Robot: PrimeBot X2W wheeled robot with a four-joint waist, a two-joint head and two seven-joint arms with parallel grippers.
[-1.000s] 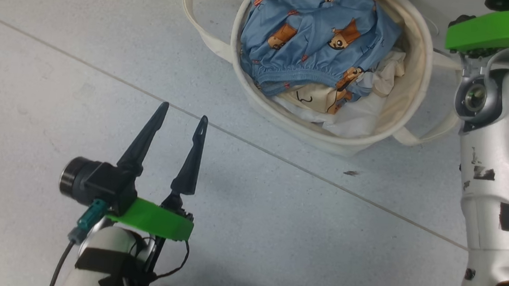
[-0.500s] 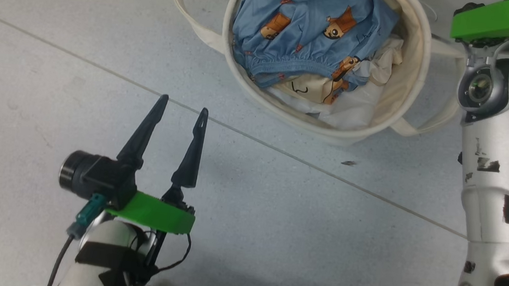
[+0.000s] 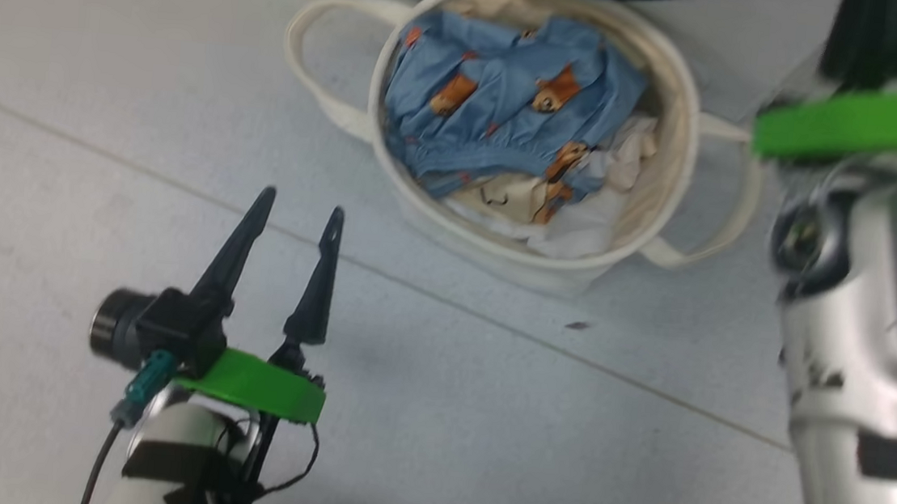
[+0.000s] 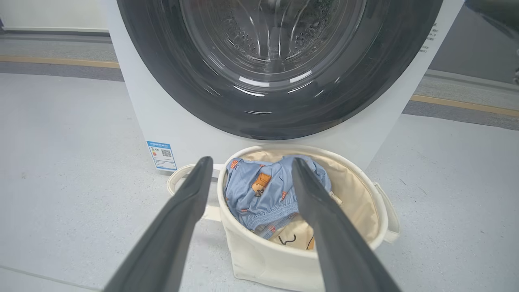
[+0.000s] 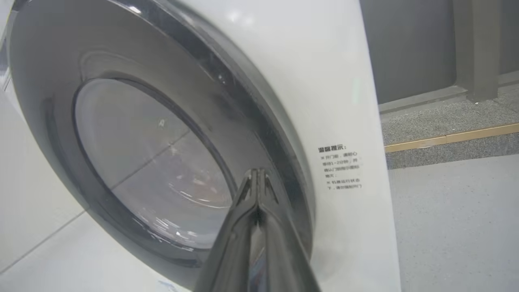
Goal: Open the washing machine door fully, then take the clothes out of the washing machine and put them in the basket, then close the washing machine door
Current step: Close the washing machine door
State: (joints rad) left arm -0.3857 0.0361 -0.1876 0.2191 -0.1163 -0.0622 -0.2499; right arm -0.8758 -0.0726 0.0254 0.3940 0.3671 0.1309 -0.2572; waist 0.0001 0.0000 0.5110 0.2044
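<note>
Left wrist view, left gripper (image 4: 252,161) fingers spread, empty, clothes (image 4: 253,198) in basket (image 4: 263,263) just before washing machine (image 4: 138,117), washing machine door (image 4: 259,117) looks shut, right gripper (image 5: 258,173) pinched together, pointing at door.

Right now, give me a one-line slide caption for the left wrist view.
Open left pincer frames the basket of bear-print clothes before the washing machine, whose door looks shut.

A pale grey floor (image 3: 481,433) is crossed by a thin slanting seam (image 3: 100,151), with a small dark speck (image 3: 577,325) near it. Farther off, a yellow strip (image 5: 450,138) borders a darker, rougher band (image 5: 438,117), perhaps carpet, below a dark grey wall (image 5: 409,44) and pillar (image 5: 476,48).
</note>
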